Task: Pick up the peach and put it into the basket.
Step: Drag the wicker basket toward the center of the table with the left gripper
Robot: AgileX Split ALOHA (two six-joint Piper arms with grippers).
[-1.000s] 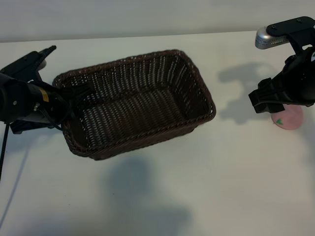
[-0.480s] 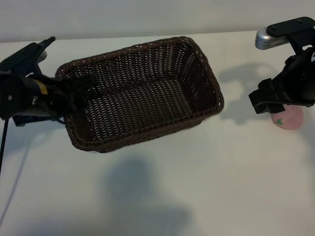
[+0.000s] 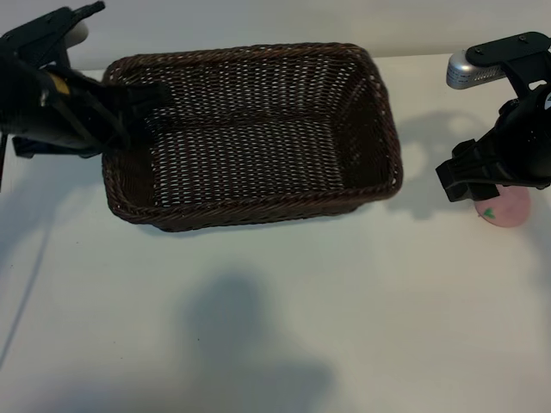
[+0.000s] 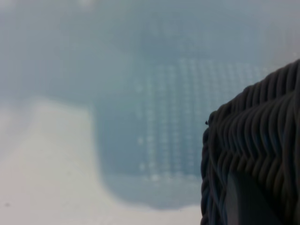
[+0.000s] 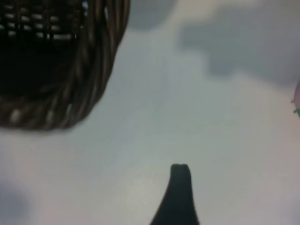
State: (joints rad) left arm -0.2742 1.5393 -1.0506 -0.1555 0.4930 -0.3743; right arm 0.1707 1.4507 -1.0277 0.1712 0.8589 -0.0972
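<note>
Near the table's right edge, the peach sits under the open right gripper, ungrasped. Left gripper clamps the basket's left rim. Next: finish moving the basket and set it down.

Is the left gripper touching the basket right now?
Touching. In the exterior view the left gripper is clamped on the basket at its left end; the left wrist view shows the woven rim right against a finger.
</note>
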